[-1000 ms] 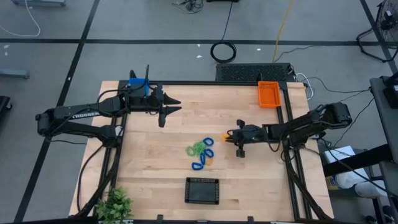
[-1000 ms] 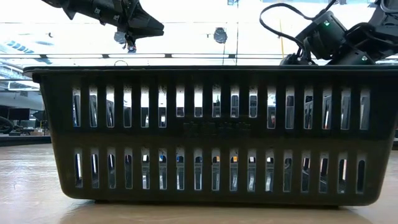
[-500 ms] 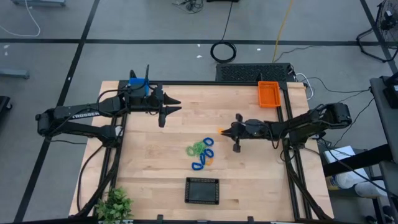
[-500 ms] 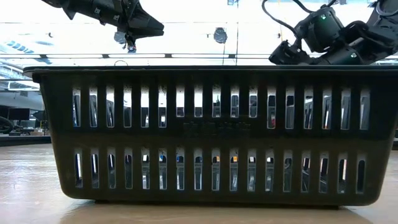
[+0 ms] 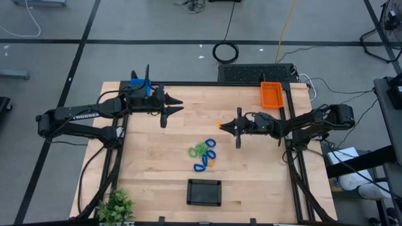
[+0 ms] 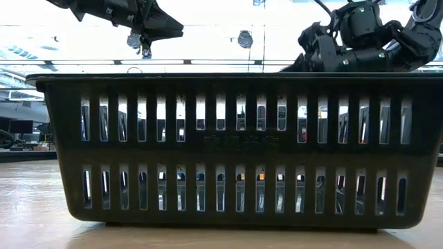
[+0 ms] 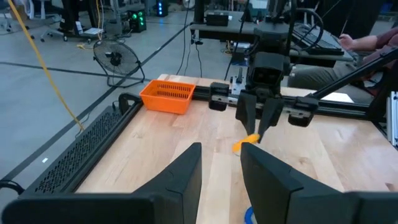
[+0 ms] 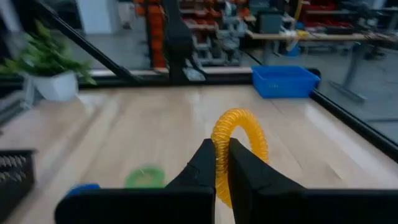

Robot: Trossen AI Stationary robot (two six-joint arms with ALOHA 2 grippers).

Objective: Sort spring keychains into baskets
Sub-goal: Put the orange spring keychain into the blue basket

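The only writing I can make out is pale lettering along my left arm (image 5: 85,115) in the high view, too small for me to read with certainty; the raised mark on the black basket's wall in the low view is not legible either.

My right gripper (image 5: 221,125) is stretched out level over the middle of the table (image 5: 157,157), well above the wood, its wrist turned so the two fingers lie side by side. Its jaws are pressed together on an orange-yellow spring keychain (image 8: 239,134), pinching one side of the coil while the rest of the loop curls free ahead of the fingertips. From my left wrist view the same coil hangs as a small orange blob below the tips.

My left gripper (image 5: 178,105) is held out over the far left part of the table, near the blue basket (image 5: 139,85), with its jaws partly spread and nothing between them.

The other spring keychains (image 5: 203,154), green and blue with a bit of orange, lie in a loose cluster on the table's middle. The orange basket (image 5: 271,95) sits at the far right corner, and the black basket (image 5: 205,192) at the near edge. A green plant (image 5: 115,205) stands at the near left corner.
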